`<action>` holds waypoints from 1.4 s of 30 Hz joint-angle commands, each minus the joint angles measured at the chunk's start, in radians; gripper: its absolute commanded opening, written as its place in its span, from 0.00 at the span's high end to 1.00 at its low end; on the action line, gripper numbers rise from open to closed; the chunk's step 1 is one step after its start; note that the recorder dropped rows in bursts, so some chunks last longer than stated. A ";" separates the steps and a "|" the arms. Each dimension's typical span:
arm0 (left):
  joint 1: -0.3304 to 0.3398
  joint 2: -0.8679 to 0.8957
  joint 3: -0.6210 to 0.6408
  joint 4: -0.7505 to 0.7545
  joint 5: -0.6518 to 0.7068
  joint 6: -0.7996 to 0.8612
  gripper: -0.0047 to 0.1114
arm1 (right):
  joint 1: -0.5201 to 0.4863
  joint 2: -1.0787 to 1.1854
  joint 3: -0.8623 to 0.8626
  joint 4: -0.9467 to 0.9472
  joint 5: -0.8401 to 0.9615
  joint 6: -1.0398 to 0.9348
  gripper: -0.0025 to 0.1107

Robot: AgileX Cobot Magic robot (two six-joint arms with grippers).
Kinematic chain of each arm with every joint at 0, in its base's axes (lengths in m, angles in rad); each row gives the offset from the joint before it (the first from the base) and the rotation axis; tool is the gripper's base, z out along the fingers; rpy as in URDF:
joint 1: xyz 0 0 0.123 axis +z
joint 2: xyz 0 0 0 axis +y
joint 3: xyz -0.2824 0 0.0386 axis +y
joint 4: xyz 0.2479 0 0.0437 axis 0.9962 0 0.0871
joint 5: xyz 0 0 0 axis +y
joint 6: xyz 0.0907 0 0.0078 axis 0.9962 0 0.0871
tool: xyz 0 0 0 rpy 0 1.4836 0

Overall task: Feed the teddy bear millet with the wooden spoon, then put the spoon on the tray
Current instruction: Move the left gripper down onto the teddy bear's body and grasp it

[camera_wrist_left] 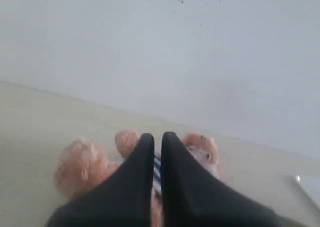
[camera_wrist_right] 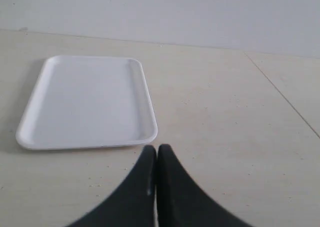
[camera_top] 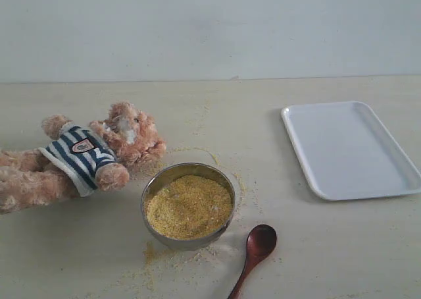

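Observation:
The teddy bear (camera_top: 85,155) lies on its back at the left of the table, in its striped shirt. Beside it stands the steel bowl (camera_top: 152,192) heaped with millet (camera_top: 189,205). The wooden spoon (camera_top: 255,249) lies on the table just right of the bowl, its handle running off the front edge of the exterior view. The empty white tray (camera_top: 348,147) sits at the right. Neither gripper shows in the exterior view. My left gripper (camera_wrist_left: 157,137) is held level and shut, pointing toward the teddy bear (camera_wrist_left: 82,164), holding nothing. Shut and empty, my right gripper (camera_wrist_right: 157,149) hovers near the tray (camera_wrist_right: 87,102).
Loose millet grains (camera_top: 164,263) are scattered on the table around the bowl, mostly in front of it and behind it toward the bear. A pale wall (camera_top: 210,29) rises behind the table's back edge.

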 commanded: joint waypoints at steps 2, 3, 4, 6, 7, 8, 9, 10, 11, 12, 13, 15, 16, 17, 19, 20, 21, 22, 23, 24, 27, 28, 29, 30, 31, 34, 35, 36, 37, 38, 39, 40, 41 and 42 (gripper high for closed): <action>0.002 -0.003 0.004 -0.025 -0.359 -0.058 0.92 | -0.002 -0.004 0.000 -0.002 -0.008 -0.002 0.98; 0.002 -0.003 0.004 -0.027 -0.468 -0.106 0.92 | -0.002 -0.004 0.000 -0.002 -0.008 -0.002 0.98; 0.002 -0.003 0.004 -0.057 -0.638 -0.128 0.92 | -0.002 -0.004 0.000 -0.002 -0.008 -0.002 0.98; 0.002 0.013 -0.023 -0.148 -0.790 -0.090 0.92 | -0.002 -0.004 0.000 -0.002 -0.008 -0.002 0.98; 0.002 0.064 -0.058 -0.231 -0.818 -0.002 0.92 | -0.002 -0.004 0.000 -0.002 -0.008 -0.002 0.98; 0.002 0.110 -0.099 -0.315 -0.804 0.084 0.92 | -0.002 -0.004 0.000 -0.002 -0.008 -0.002 0.98; 0.000 0.181 -0.142 -0.377 -0.775 0.201 0.92 | -0.002 -0.004 0.000 -0.002 -0.008 -0.002 0.98; 0.000 0.266 -0.186 -0.412 -0.739 0.308 0.92 | -0.002 -0.004 0.000 -0.002 -0.008 -0.002 0.98; 0.000 0.339 -0.223 -0.416 -0.703 0.369 0.92 | -0.002 -0.004 0.000 -0.002 -0.008 -0.002 0.98; 0.000 0.436 -0.272 -0.416 -0.652 0.421 0.92 | -0.002 -0.004 0.000 -0.002 -0.008 -0.002 0.98; 0.000 0.534 -0.327 -0.408 -0.596 0.453 0.92 | -0.002 -0.004 0.000 -0.002 -0.008 -0.002 0.98; 0.000 0.726 -0.435 -0.379 -0.480 0.504 0.92 | -0.002 -0.004 0.000 -0.002 -0.008 -0.002 0.98; 0.000 0.816 -0.500 -0.360 -0.406 0.537 0.92 | -0.002 -0.004 0.000 -0.002 -0.008 -0.002 0.98; 0.000 0.886 -0.568 -0.342 -0.333 0.567 0.92 | -0.002 -0.004 0.000 -0.002 -0.008 -0.002 0.98; 0.004 1.048 -0.713 -0.311 -0.105 0.643 0.92 | -0.002 -0.004 0.000 -0.002 -0.008 -0.002 0.98; 0.008 1.108 -0.773 -0.302 0.030 0.666 0.92 | -0.002 -0.004 0.000 -0.002 -0.008 -0.002 0.98; 0.013 1.180 -0.849 -0.287 0.171 0.683 0.92 | -0.002 -0.004 0.000 -0.002 -0.008 -0.002 0.98; 0.025 1.248 -0.925 -0.274 0.311 0.693 0.92 | -0.002 -0.004 0.000 -0.002 -0.008 -0.002 0.98; 0.035 1.312 -1.000 -0.261 0.443 0.693 0.92 | -0.002 -0.004 0.000 -0.002 -0.008 -0.002 0.98; 0.043 1.372 -1.058 -0.259 0.541 0.693 0.92 | -0.002 -0.004 0.000 -0.002 -0.008 -0.002 0.98; 0.078 1.519 -1.254 -0.251 0.841 0.691 0.92 | -0.002 -0.004 0.000 -0.002 -0.008 -0.002 0.98; 0.092 1.567 -1.312 -0.251 0.932 0.681 0.92 | -0.002 -0.004 0.000 -0.002 -0.008 -0.002 0.98; 0.106 1.613 -1.364 -0.245 1.013 0.655 0.92 | -0.002 -0.004 0.000 -0.002 -0.008 -0.002 0.98; 0.116 1.649 -1.402 -0.243 1.083 0.637 0.92 | -0.002 -0.004 0.000 -0.002 -0.008 -0.002 0.98; 0.129 1.690 -1.445 -0.243 1.142 0.630 0.92 | -0.002 -0.004 0.000 -0.002 -0.008 -0.002 0.98; 0.153 1.785 -1.527 -0.240 1.150 0.636 0.92 | -0.002 -0.004 0.000 -0.002 -0.008 -0.002 0.98; 0.159 1.811 -1.545 -0.229 1.150 0.649 0.92 | -0.002 -0.004 0.000 -0.002 -0.008 -0.002 0.98; 0.161 1.832 -1.555 -0.221 1.150 0.670 0.92 | -0.002 -0.004 0.000 -0.002 -0.008 -0.002 0.98; 0.161 1.847 -1.557 -0.211 1.150 0.697 0.92 | -0.002 -0.004 0.000 -0.002 -0.008 -0.002 0.98; 0.161 1.860 -1.557 -0.201 1.150 0.741 0.91 | -0.002 -0.004 0.000 -0.002 -0.008 -0.002 0.98; 0.161 1.871 -1.557 -0.193 1.150 0.782 0.89 | -0.002 -0.004 0.000 -0.002 -0.008 -0.002 0.98; 0.161 1.882 -1.557 -0.187 1.150 0.832 0.86 | -0.002 -0.004 0.000 -0.002 -0.008 -0.002 0.98; 0.161 1.894 -1.557 -0.187 1.150 0.875 0.80 | -0.002 -0.004 0.000 -0.002 -0.008 -0.002 0.98; 0.161 1.903 -1.557 -0.187 1.150 0.900 0.74 | -0.002 -0.004 0.000 -0.002 -0.008 -0.002 0.98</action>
